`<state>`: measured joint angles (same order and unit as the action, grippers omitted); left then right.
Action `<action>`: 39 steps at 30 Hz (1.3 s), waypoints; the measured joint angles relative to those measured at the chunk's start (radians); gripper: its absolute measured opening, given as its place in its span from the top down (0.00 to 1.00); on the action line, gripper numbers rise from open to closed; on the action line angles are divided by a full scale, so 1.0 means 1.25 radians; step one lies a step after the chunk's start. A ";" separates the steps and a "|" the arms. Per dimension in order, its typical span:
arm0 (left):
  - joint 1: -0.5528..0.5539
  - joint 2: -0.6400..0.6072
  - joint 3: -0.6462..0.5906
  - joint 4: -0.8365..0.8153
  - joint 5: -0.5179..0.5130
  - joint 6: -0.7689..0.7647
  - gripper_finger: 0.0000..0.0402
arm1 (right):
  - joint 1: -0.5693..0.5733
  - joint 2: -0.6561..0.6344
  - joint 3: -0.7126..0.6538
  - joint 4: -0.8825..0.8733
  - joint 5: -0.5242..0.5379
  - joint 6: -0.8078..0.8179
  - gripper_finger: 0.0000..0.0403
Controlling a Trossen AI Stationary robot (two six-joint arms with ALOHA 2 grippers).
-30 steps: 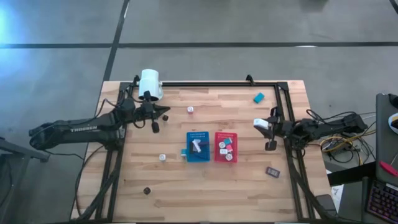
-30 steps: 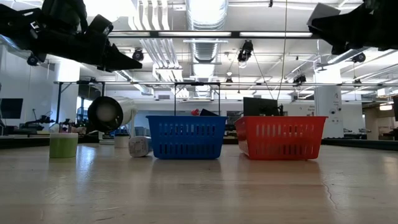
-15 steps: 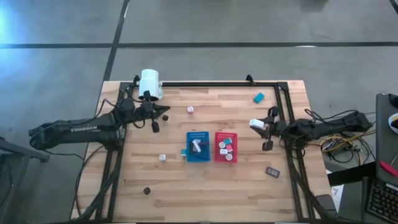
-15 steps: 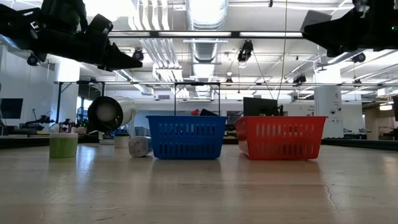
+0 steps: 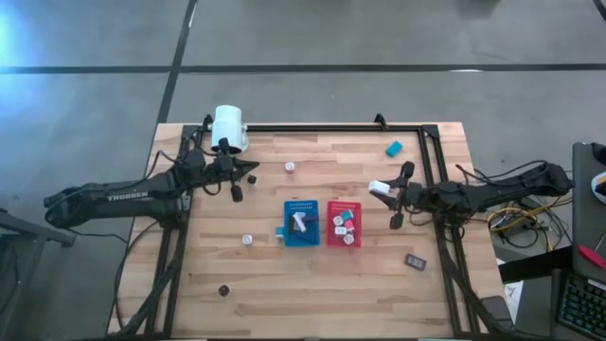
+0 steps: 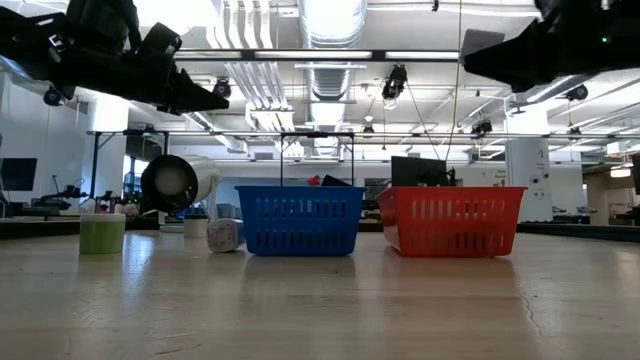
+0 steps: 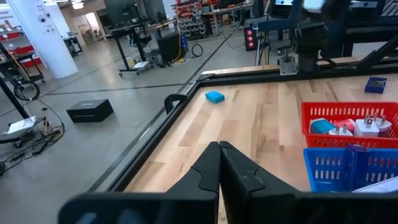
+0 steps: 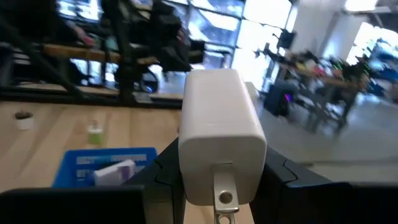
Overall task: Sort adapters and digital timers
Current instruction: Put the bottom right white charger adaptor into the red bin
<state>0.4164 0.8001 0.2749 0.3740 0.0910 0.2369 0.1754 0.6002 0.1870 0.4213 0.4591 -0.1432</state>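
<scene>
The right gripper [image 5: 380, 188], its jaws pinching a white adapter [image 8: 217, 140], has carried it in from the worktop's right edge toward the red tray [image 5: 344, 224] and looks about to drop it there, while the left gripper [image 5: 238, 189], jaws pressed together, waits near the back-left corner.

Two trays, one blue [image 5: 302, 224] and one red [image 5: 345, 224], two arms, and one white cylinder [image 5: 228, 127].
</scene>
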 joint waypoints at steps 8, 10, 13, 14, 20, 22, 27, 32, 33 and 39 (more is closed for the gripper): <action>0.000 0.000 0.000 0.000 0.000 0.001 0.98 | -0.002 0.192 0.138 -0.143 0.034 0.067 0.74; 0.000 0.000 0.000 0.000 0.001 0.000 0.98 | -0.002 0.255 0.183 -0.201 0.034 0.073 0.74; 0.000 0.000 0.000 0.000 0.002 0.000 0.98 | -0.002 0.355 0.240 -0.248 0.033 0.070 0.74; 0.000 0.000 0.000 0.000 0.002 0.000 0.98 | -0.004 0.389 0.258 -0.256 0.033 0.067 0.74; 0.000 0.000 0.000 0.000 0.002 0.000 0.98 | -0.026 0.560 0.375 -0.365 0.007 0.066 0.73; 0.000 0.000 0.000 -0.001 0.002 0.000 0.98 | -0.033 0.608 0.410 -0.400 -0.008 0.067 0.73; 0.000 0.000 0.000 -0.007 0.002 -0.001 0.98 | -0.036 0.703 0.475 -0.469 -0.031 0.055 0.73; 0.000 0.000 0.000 -0.007 0.002 0.000 0.98 | -0.036 0.751 0.515 -0.513 -0.102 0.046 0.73; 0.000 0.001 0.000 -0.007 0.002 0.000 0.98 | -0.036 0.755 0.522 -0.521 -0.105 0.046 0.73; 0.000 0.002 0.000 -0.007 0.002 0.000 0.98 | -0.037 0.769 0.542 -0.576 -0.113 0.071 0.72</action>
<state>0.4164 0.8024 0.2745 0.3655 0.0933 0.2363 0.1295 1.5620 0.8646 -0.2982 0.3177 -0.0539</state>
